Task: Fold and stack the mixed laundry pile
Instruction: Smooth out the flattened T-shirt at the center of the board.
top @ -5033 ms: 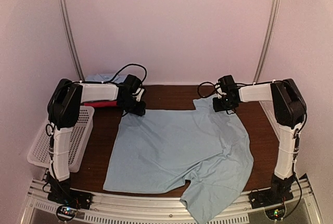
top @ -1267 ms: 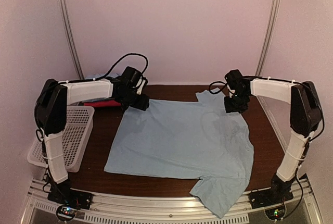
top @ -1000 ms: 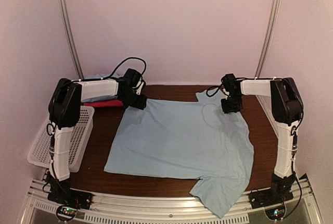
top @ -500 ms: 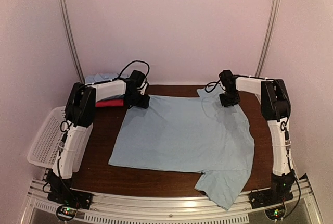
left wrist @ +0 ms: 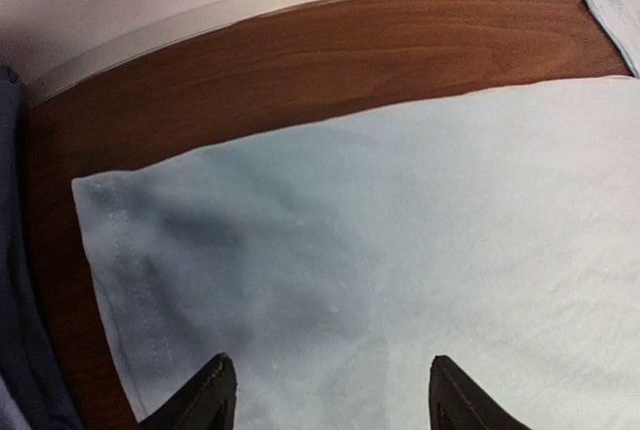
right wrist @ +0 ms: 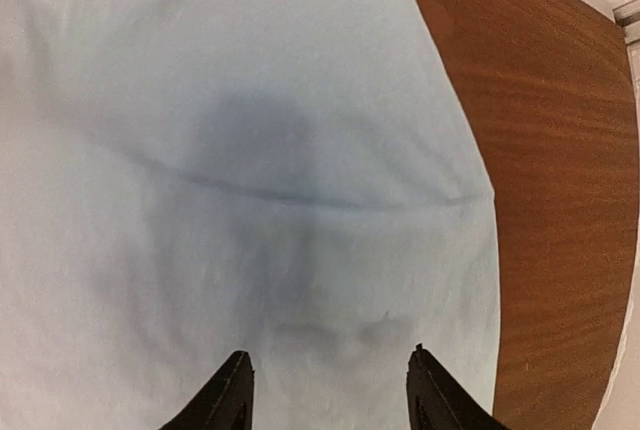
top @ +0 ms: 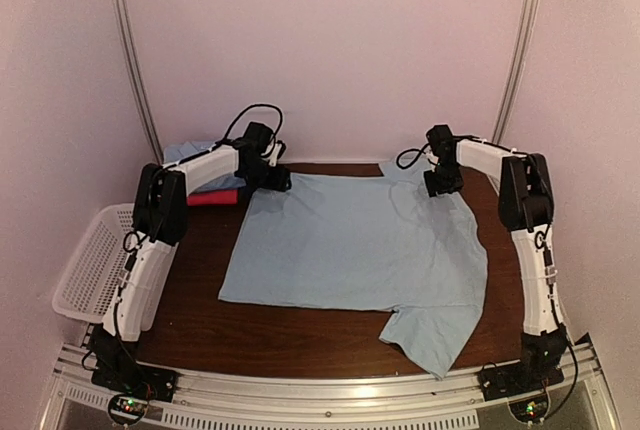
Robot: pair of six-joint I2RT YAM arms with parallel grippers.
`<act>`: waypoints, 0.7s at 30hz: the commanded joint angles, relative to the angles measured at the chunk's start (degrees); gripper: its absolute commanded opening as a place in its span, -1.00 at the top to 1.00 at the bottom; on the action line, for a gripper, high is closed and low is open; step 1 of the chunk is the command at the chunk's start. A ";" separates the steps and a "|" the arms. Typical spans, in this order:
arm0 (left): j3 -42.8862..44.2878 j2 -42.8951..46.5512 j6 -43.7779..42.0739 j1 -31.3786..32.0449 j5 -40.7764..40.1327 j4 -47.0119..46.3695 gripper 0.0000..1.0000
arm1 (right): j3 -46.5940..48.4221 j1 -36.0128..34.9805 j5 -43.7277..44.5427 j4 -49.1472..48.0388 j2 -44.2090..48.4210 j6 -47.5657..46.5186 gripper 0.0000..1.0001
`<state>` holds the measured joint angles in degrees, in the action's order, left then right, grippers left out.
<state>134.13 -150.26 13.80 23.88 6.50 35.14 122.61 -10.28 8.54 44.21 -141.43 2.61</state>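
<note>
1. Shirt (top: 360, 240), light blue and plain, lies spread flat on the table (top: 200, 280). Its long axis runs 9 to 3 o'clock, with the hem at 9 and one sleeve trailing toward 5.
2. Left jaws hover spread over the far hem corner at 11 o'clock, pinching nothing; cloth lies directly beneath the fingertips (left wrist: 215, 395).
3. Right jaws, likewise spread and empty, hang over the far shoulder at 1 o'clock.
4. Each arm is nearest its own far corner, so a fold toward 6 o'clock likely calls for both to pinch that edge first.
5. More blue garments (top: 190, 153) sit at 10 o'clock beside a magenta cloth (top: 212, 198).

magenta cloth (top: 212, 198) — part behind left arm (top: 205, 163) | left fingers (left wrist: 205, 402) — cut off
</note>
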 commanded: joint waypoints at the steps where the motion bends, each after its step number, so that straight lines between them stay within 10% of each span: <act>1: -5.76 14.22 -1.02 1.69 0.58 -2.45 -0.35 | -13.33 -3.12 -7.55 -2.81 20.04 1.80 -0.11; 13: -54.58 48.87 6.05 8.14 -4.45 -15.10 -0.35 | -58.61 -18.38 -12.44 -2.50 61.54 23.14 -0.07; 21: -69.07 58.95 12.23 13.54 -8.02 -17.36 -0.35 | -78.20 -28.75 -12.95 4.73 80.76 46.12 0.07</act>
<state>68.12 -95.24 21.80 35.40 1.69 21.28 48.97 -35.35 -4.54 44.75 -68.03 33.98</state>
